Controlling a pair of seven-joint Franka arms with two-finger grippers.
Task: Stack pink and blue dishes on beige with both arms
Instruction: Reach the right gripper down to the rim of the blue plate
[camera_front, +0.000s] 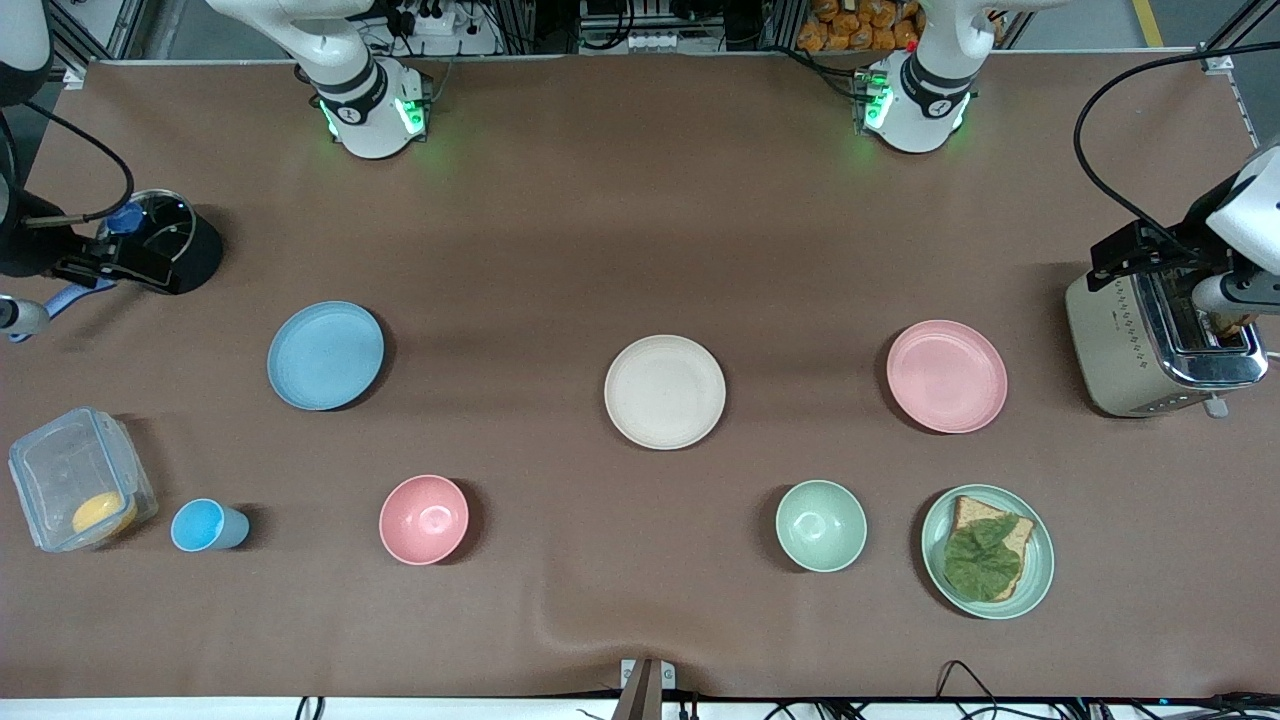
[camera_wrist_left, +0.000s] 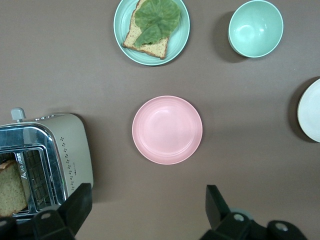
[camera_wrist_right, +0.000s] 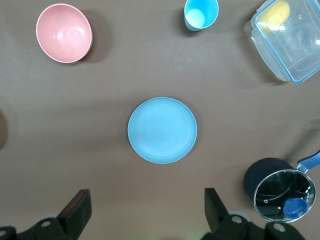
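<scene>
The beige plate (camera_front: 664, 391) lies flat in the middle of the table, bare. The blue plate (camera_front: 325, 355) lies toward the right arm's end and the pink plate (camera_front: 946, 376) toward the left arm's end, each apart from the beige one. My left gripper (camera_wrist_left: 147, 194) hangs high over bare table beside the pink plate (camera_wrist_left: 167, 129), open and empty; the beige plate's rim (camera_wrist_left: 311, 111) shows at that view's edge. My right gripper (camera_wrist_right: 146, 196) hangs high beside the blue plate (camera_wrist_right: 162, 130), also open and empty.
A toaster (camera_front: 1150, 345) holding a bread slice stands at the left arm's end. Nearer the front camera are a green plate (camera_front: 1037, 570) with bread and a leaf, a green bowl (camera_front: 821, 525), a pink bowl (camera_front: 424, 519), a blue cup (camera_front: 205, 525) and a clear box (camera_front: 75, 478). A black pot (camera_front: 175, 245) stands at the right arm's end.
</scene>
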